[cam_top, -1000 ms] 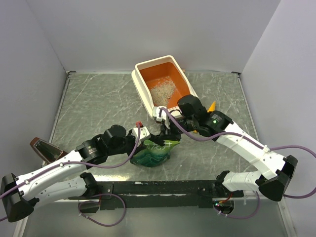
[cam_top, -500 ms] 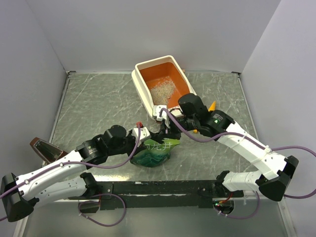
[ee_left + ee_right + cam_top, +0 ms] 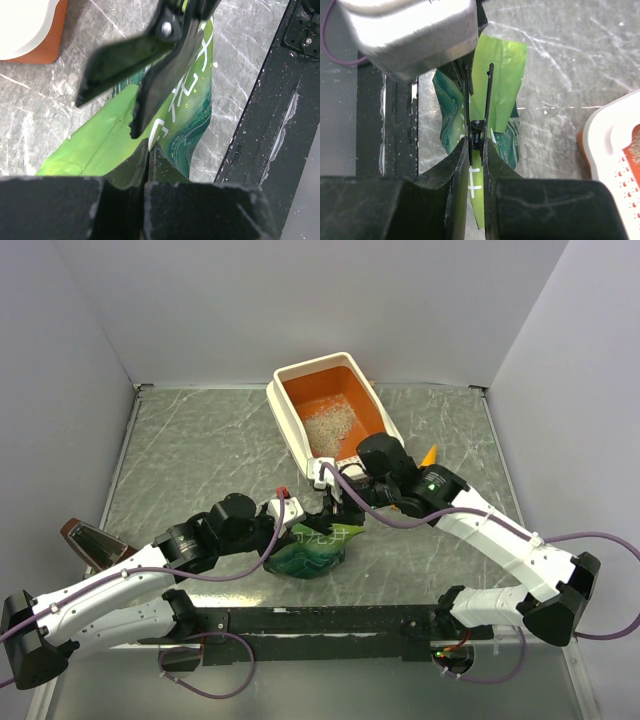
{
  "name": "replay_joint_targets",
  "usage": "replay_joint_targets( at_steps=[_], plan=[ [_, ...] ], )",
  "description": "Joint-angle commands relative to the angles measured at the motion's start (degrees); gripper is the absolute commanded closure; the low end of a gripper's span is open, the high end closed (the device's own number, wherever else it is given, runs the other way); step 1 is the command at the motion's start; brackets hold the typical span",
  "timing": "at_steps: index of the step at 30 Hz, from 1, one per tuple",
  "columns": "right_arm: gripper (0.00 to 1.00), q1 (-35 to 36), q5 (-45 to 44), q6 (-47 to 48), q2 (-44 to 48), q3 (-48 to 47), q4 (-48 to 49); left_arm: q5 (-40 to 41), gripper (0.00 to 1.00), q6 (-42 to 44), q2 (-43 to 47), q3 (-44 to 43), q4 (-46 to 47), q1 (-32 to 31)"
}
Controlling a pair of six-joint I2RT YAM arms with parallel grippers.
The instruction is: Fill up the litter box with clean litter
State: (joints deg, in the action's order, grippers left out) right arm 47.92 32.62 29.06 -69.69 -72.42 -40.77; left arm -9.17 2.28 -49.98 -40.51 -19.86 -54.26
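The litter box (image 3: 293, 418), orange inside with a cream rim, stands at the back with a small pile of pale clean litter (image 3: 330, 423) in it. A green bag (image 3: 315, 548) stands upright on the table in front of it. My left gripper (image 3: 148, 147) is shut on the bag's (image 3: 195, 100) top edge. My right gripper (image 3: 476, 142) is shut on the handles of black spring scissors (image 3: 475, 125) at the bag's (image 3: 502, 65) top. In the left wrist view the scissors' blades stand spread apart above the bag. Both grippers (image 3: 300, 523) (image 3: 335, 508) meet over the bag.
An orange-yellow scoop (image 3: 429, 454) lies right of the litter box, partly behind the right arm. A dark brown object (image 3: 90, 540) sits at the table's left edge. A black rail (image 3: 330, 620) runs along the near edge. Grey walls enclose three sides.
My right arm has hardly moved. The bag, the left gripper and the litter box are as before.
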Motion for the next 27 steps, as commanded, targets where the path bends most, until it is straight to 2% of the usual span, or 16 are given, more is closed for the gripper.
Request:
replay_joint_targets(
  at_steps=[1,18,27],
  plan=[
    [1.00,0.5,0.9,1.0,-0.7,0.7,0.4,0.1,0.99,-1.1,1.2,-0.7,0.6,-0.3],
    [1.00,2.3,-9.2,2.1,-2.6,-1.8,-12.4,4.9,0.99,-1.9,2.2,-1.6,0.0,-0.3],
    [1.00,3.8,-16.6,1.9,-7.5,-6.5,-22.8,4.9,0.99,-1.8,4.3,-1.6,0.2,-0.3]
  ],
)
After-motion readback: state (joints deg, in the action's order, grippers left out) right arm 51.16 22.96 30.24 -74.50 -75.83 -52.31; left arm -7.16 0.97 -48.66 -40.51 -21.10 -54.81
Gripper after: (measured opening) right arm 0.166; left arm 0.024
